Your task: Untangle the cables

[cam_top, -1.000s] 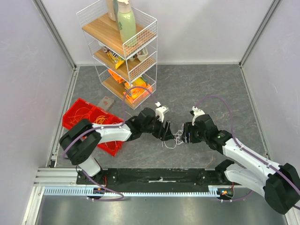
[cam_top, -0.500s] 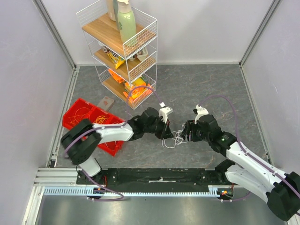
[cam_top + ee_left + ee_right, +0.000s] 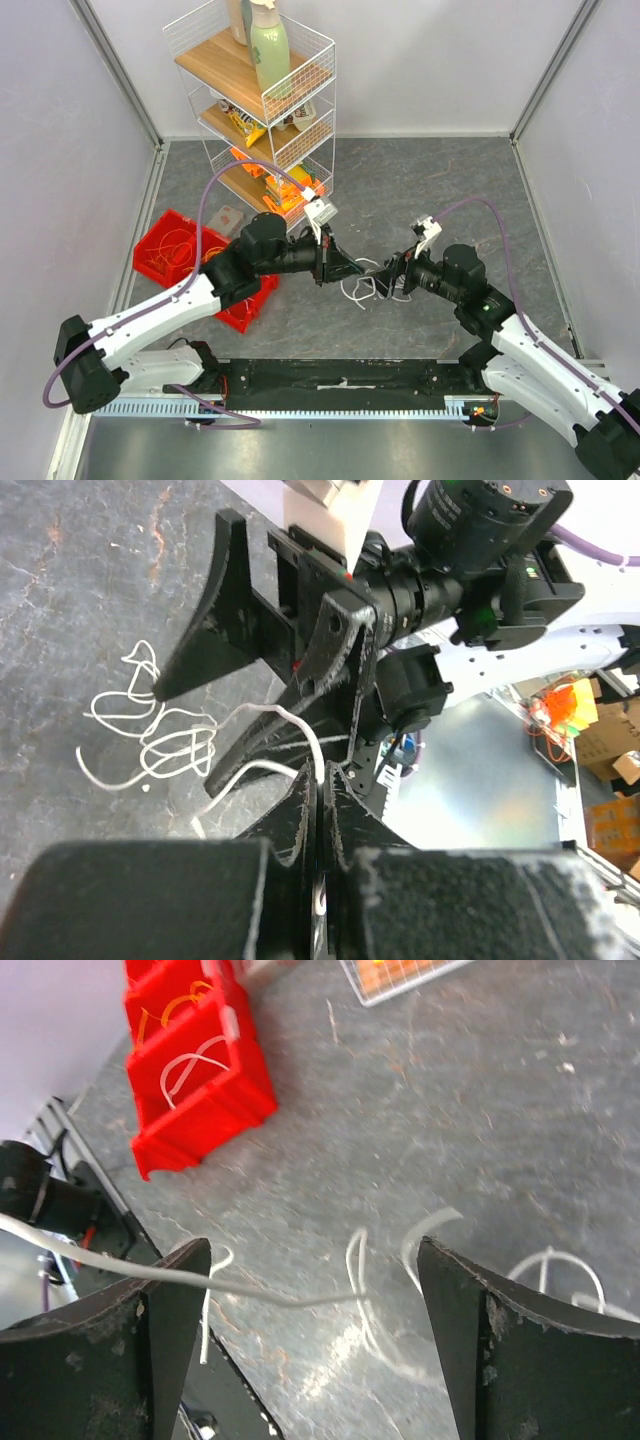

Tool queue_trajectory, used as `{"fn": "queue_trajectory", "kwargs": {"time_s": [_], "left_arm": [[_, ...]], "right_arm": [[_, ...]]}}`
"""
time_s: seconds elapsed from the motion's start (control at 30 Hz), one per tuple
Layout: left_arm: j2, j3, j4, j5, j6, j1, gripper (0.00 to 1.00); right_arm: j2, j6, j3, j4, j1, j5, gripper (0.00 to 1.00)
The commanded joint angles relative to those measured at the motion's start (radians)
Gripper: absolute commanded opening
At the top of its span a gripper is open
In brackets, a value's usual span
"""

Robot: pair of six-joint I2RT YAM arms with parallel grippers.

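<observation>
The cables show as a small tangle of thin white wire on the grey table between the two grippers, and as loose loops in the left wrist view. My left gripper is shut on one white strand that arcs away toward the tangle. In the top view this left gripper sits just left of the wires. My right gripper faces it from the right, open. In the right wrist view the right gripper has a slack white strand reaching into its gap, touching neither finger.
A red bin at the left holds orange and white wire loops. A white wire rack with bottles and packets stands at the back left. A small card lies beside the bin. Purple arm cables arch over both arms.
My left gripper has shut on a white strand and lifted it. My right gripper has opened wider and risen.
</observation>
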Motion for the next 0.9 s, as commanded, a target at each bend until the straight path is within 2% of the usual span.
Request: {"fn": "queue_trajectory", "kwargs": {"time_s": [0.0, 0.1, 0.23, 0.27, 0.37, 0.4, 0.43, 0.53, 0.67, 0.77, 0.87], "left_arm": [[-0.090, -0.002, -0.001, 0.055, -0.095, -0.002, 0.02], [-0.134, 0.018, 0.023, 0.092, -0.123, -0.002, 0.02], [-0.197, 0.044, 0.082, 0.138, -0.175, -0.002, 0.02], [-0.211, 0.051, 0.105, 0.152, -0.190, -0.002, 0.02], [-0.249, 0.079, 0.139, 0.200, -0.222, -0.004, 0.02], [-0.269, 0.087, 0.133, 0.192, -0.221, -0.002, 0.02], [-0.294, 0.097, 0.109, 0.171, -0.213, -0.002, 0.02], [-0.363, 0.154, -0.035, 0.068, -0.144, -0.001, 0.02], [-0.446, 0.235, -0.271, -0.143, -0.032, -0.002, 0.02], [-0.478, 0.294, -0.428, -0.332, 0.014, -0.001, 0.02], [-0.512, 0.324, -0.496, -0.421, 0.057, -0.001, 0.02]], "right_arm": [[0.052, 0.058, 0.047, 0.211, 0.006, -0.047, 0.89], [0.141, 0.136, 0.041, 0.287, 0.020, 0.012, 0.77], [0.268, 0.226, -0.009, 0.424, 0.040, 0.111, 0.65], [0.314, 0.254, -0.011, 0.433, 0.043, 0.149, 0.57], [0.450, 0.321, 0.006, 0.343, 0.040, 0.281, 0.18], [0.489, 0.331, 0.012, 0.317, 0.042, 0.305, 0.14], [0.512, 0.328, 0.012, 0.311, 0.042, 0.309, 0.15], [0.524, 0.297, 0.009, 0.285, 0.042, 0.315, 0.24], [0.477, 0.222, 0.004, 0.223, 0.042, 0.336, 0.41], [0.454, 0.173, 0.000, 0.191, 0.042, 0.335, 0.43], [0.426, 0.161, -0.017, 0.176, 0.042, 0.343, 0.42]]}}
